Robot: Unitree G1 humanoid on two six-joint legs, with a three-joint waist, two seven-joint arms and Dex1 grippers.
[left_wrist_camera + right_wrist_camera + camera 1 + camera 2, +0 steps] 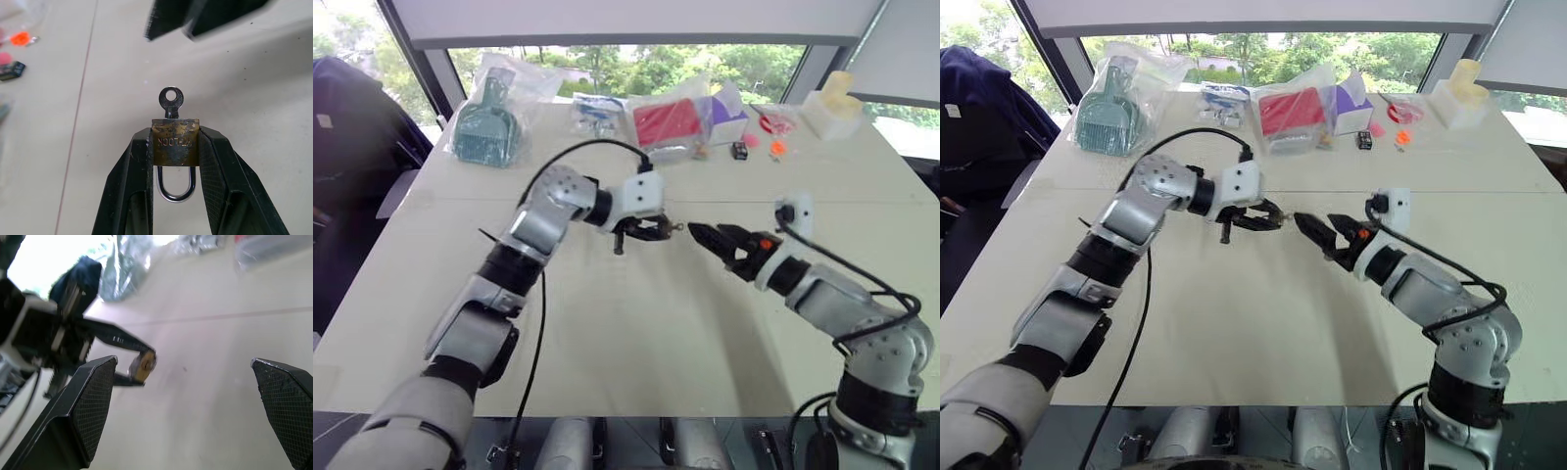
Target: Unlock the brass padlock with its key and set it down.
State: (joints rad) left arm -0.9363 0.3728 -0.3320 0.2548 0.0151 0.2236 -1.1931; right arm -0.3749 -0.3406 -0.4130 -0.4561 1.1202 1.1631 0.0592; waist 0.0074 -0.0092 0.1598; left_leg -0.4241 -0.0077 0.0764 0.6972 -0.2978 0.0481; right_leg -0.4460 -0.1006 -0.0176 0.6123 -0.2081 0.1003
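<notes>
left claw [175,147]: clamped on brass padlock [175,142], held above table [636,323]
right claw [186,401]: wide open, empty – just beside padlock
next: we line up on the key [170,100] – pinch bow squarely, then twist

One padlock [175,142] with one key [171,100]; two grippers [658,228] [710,238]; one table [636,333]; one green scoop [486,125]; one red pack [666,122]; one purple box [724,113].

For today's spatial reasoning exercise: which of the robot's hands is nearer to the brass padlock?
Left. The left hand is shut on the brass padlock, pinching its body, with the key sticking out. The right hand is open, facing it across a small gap.
</notes>
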